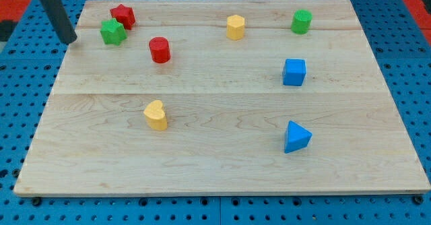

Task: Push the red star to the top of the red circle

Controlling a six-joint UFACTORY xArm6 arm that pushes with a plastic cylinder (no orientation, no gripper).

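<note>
Pale wooden board (222, 157), smooth and jointed in planks, is sitting on a blue pegboard bench (404, 63). We are locating the red star (122, 15) near the view's top left corner, touching or all but touching the green star (113, 31) just below and left of it. The red circle (159, 50), a short cylinder, is standing to the lower right of both, apart from them. We are judging the red star as a small, light, rigid block, likely sliding easily on the slick wood; its points may make it twist under an off-centre shove, so we are favouring contact on its left face, pushing toward the view's right so it ends above the circle. The neighbouring green star is risking being dragged along. My tip (69, 40), the dark rod's lower end, is resting at the board's left edge, left of the green star and clear of every block; we are carrying no pincer, so nothing is being gripped. Farther out we are noting a yellow hexagon (235, 27), a green cylinder (301, 21), a blue cube (294, 72), a blue triangle (296, 137) and a yellow heart (155, 114), all matte and chunky.
</note>
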